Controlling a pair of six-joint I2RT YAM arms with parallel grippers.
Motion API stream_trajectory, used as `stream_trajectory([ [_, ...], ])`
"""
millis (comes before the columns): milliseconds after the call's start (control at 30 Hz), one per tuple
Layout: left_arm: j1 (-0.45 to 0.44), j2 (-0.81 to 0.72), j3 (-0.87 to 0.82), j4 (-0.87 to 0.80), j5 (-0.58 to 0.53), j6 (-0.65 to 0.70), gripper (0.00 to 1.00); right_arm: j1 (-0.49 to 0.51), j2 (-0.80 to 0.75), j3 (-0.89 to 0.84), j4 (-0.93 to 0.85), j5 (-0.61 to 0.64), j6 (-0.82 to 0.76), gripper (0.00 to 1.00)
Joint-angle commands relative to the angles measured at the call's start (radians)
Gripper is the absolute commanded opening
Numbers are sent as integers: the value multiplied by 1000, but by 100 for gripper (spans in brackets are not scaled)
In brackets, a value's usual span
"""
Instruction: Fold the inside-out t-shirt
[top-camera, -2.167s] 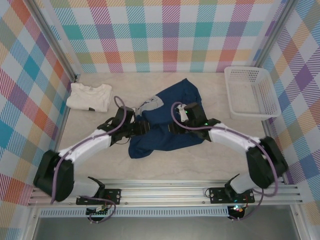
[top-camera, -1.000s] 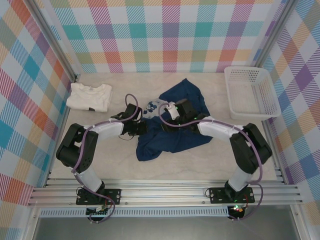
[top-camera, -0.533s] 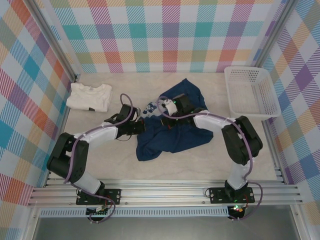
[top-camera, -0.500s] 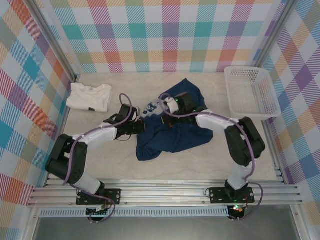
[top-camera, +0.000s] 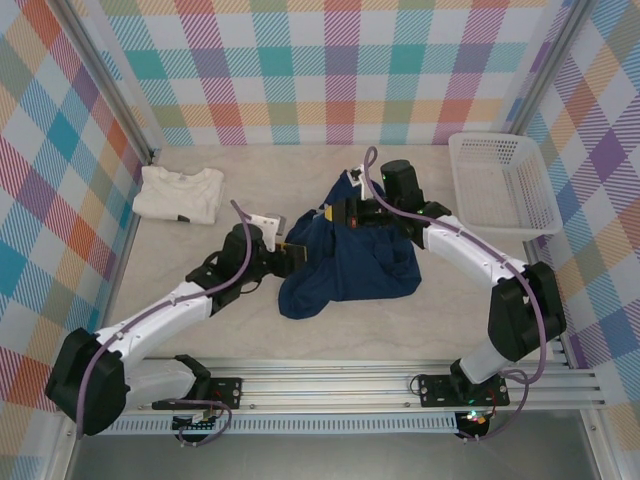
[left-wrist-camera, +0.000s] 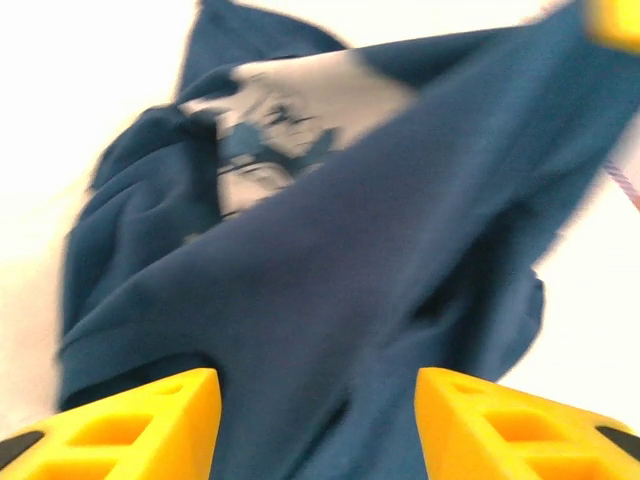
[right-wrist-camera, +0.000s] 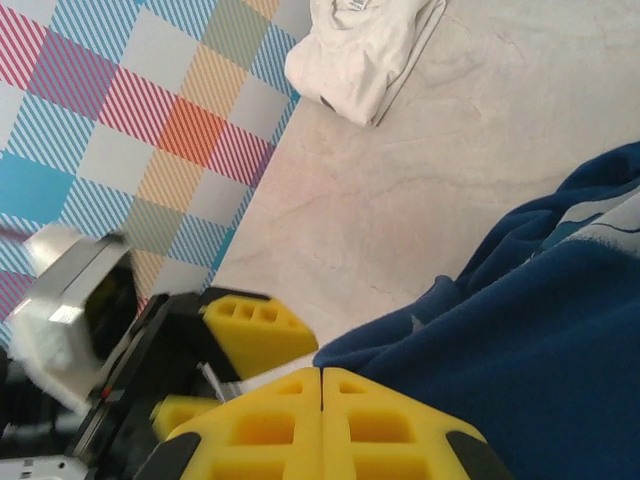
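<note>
**Right gripper pinched navy shirt while left stood open at its edge**

The right gripper (right-wrist-camera: 320, 385) showed its fingers pressed together, apparently on a fold of the inside-out t-shirt (top-camera: 350, 265). The shirt stood in a peak toward that gripper near the middle of the table (top-camera: 420, 325). The left gripper (top-camera: 287, 251) sat with jaws apart at the shirt's left edge, gripping nothing. Navy cloth and a pale printed patch (left-wrist-camera: 300, 110) lay directly ahead of it.

The step looked like spreading the crumpled garment flat before any fold. Done well, the left jaws would close on one outer layer at a hem or sleeve, not on a bunch. The arms would then draw apart evenly, so the cloth opened without twisting.

A cream-white folded shirt (top-camera: 180, 193) lay well apart at far left and a white basket (top-camera: 460, 185) at far right, neither in the way. The likelier trouble was closer in: the grippers were near each other, and the cloth lay heaped in layers.
</note>
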Motion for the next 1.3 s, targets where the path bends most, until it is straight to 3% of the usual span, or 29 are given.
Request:
stream_trajectory([
  [0, -47, 61, 37, 31, -69, 89, 59, 1, 7, 27, 20, -58, 60, 0],
  [167, -66, 272, 148, 80, -80, 131, 56, 1, -4, 13, 22, -63, 66, 0],
  [233, -56, 340, 200, 89, -99, 110, 29, 0, -17, 1, -10, -35, 34, 0],
  [300, -16, 357, 236, 91, -4, 51, 0, -8, -48, -11, -121, 77, -55, 1],
  [367, 55, 342, 250, 79, 175, -60, 0, 0, -112, -33, -278, 352, -188, 22],
  [433, 105, 343, 287, -11, 349, -130, 0, 51, -176, -90, -313, 618, -310, 42],
  [467, 114, 337, 295, -52, 399, -148, 0, 89, -206, -136, -286, 673, -365, 49],
  [633, 117, 270, 288, -179, 441, -182, 0, 205, -253, -340, -14, 651, -354, 69],
  [800, 117, 236, 298, -229, 459, -184, 0, 293, -142, -351, 103, 740, -408, 78],
  [933, 118, 221, 300, -268, 462, -160, 0, 292, -55, -291, 142, 848, -442, 64],
  [1067, 128, 212, 287, -284, 440, -147, 0, 254, -37, -236, 136, 662, -469, 21],
  [1100, 133, 205, 282, -294, 415, -139, 0, 235, -52, -236, 108, 572, -472, 13],
  [1133, 137, 197, 281, -306, 378, -132, 0, 210, -71, -240, 86, 457, -477, 12],
  [1267, 136, 185, 272, -374, 57, -99, 0, 111, -160, -276, 27, -8, -406, 6],
])
